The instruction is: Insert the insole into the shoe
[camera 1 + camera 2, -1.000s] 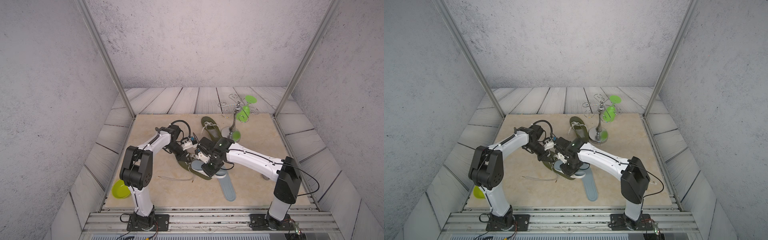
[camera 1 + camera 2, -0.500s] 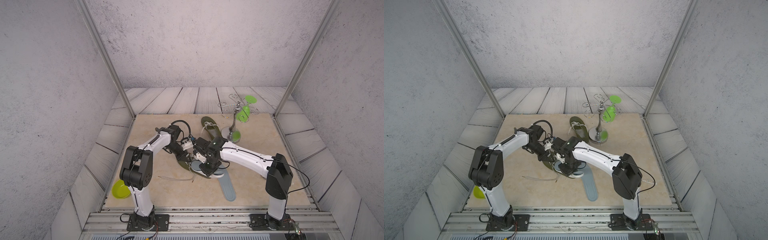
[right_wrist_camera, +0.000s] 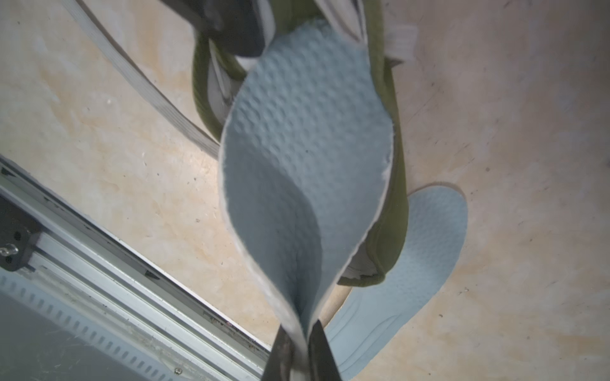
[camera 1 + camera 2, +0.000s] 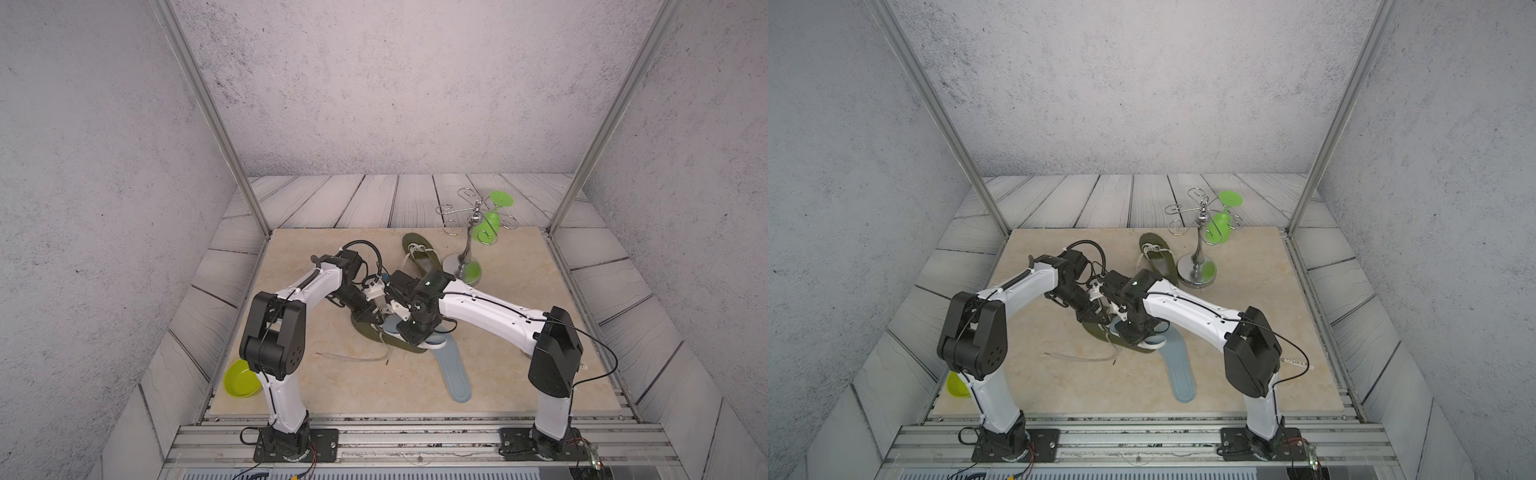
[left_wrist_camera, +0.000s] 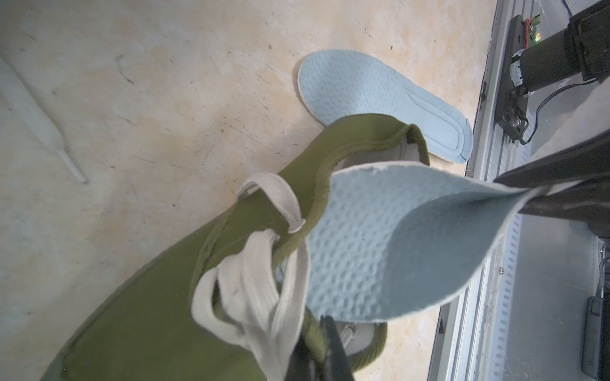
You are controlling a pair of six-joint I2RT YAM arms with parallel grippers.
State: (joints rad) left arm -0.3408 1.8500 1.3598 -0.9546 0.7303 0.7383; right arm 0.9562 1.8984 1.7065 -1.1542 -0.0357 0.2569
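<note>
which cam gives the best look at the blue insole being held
Left wrist view: the light blue dimpled foam insole is right of centre, its front end tucked into the olive green fabric shoe. The right wrist view shows it folded, pinched in the right end effector. In both top views the arms hide most of it.

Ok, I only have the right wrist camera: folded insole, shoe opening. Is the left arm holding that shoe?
Observer: Yes. The left wrist view shows the left end effector shut on the shoe's olive rim beside the laces, next to the insole.
Operator: Any other shoe around?
Observer: A second olive shoe lies at the far side, beside a metal stand.
Operator: Anything near the left base?
Observer: A green bowl sits on the table there.
</note>
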